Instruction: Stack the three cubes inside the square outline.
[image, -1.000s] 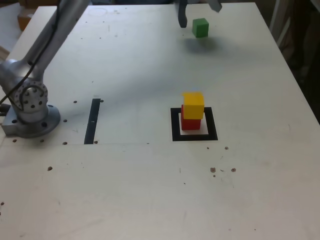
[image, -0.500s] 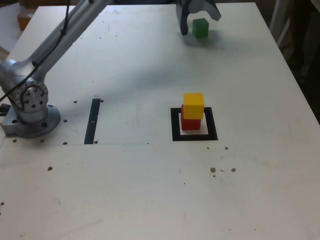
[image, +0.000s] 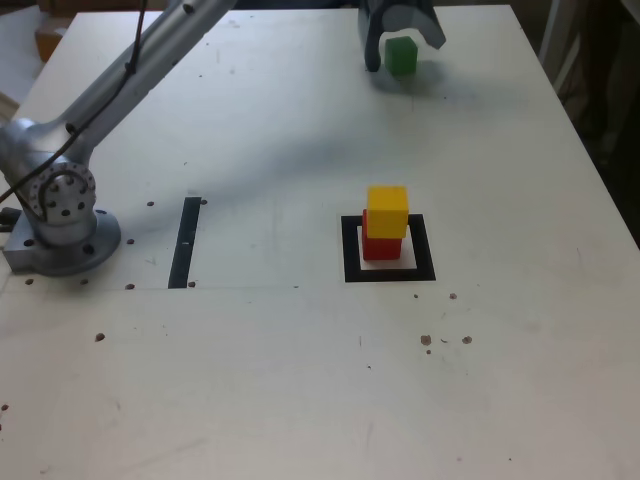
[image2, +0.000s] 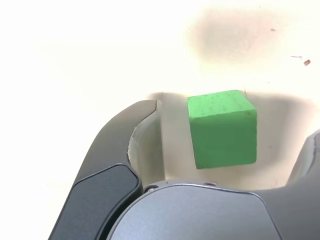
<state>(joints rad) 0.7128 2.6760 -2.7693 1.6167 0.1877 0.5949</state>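
Table (image: 250, 380), white, scuffed, pocked with small brown marks; far edge runs across the top of the exterior view, right edge slants outward toward the near side. Beyond the far left corner, a brown box (image: 50, 38); past the right edge, dark floor space and a pale upright (image: 565, 45).

Arm base (image: 65, 258) sits at the exterior view's left. Arm (image: 130, 85) reaches from it to the far side, a black cable (image: 132, 65) slung along it. Black strip (image: 185, 243) lies flat between base and outline (image: 427, 265).

Outline lies right of centre. Red cube (image: 382, 248) inside it, yellow cube (image: 387, 212) on top, black border showing around the pair. Green cube (image: 401, 57) is well apart from them, near the far edge.

Claw (image: 405, 56) spread, one finger to either side of the green cube. Wrist view shows a strip of table between the cube and each finger; neither touches it. Broad white stretch lies between green cube and stack, another from stack to the right edge, and more on the near side.
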